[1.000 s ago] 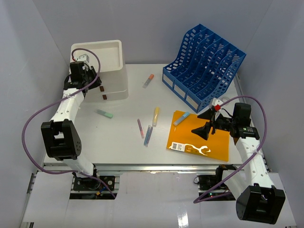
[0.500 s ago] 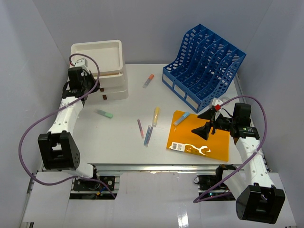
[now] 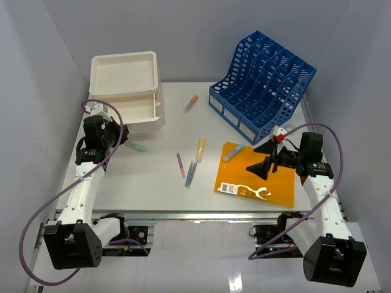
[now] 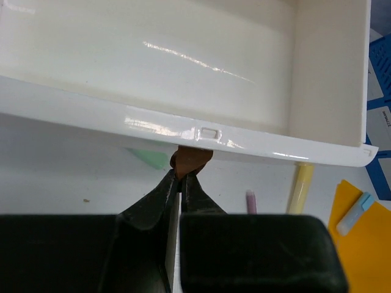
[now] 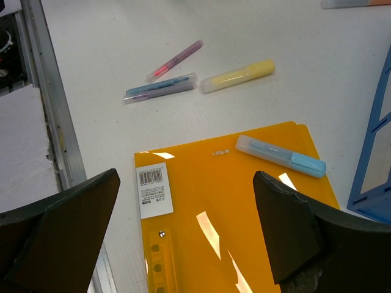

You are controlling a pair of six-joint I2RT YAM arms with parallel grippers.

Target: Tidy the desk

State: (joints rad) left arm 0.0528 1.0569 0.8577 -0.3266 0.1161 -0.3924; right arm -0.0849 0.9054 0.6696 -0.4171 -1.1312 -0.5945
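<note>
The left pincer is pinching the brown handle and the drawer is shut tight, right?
Not quite. The left pincer does pinch the brown handle, but the drawer is open, not shut: the left wrist view looks right into its white inside.

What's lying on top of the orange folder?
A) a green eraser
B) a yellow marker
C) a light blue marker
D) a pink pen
C: the light blue marker rests on the orange folder, while the yellow marker lies off it on the white desk.
</note>
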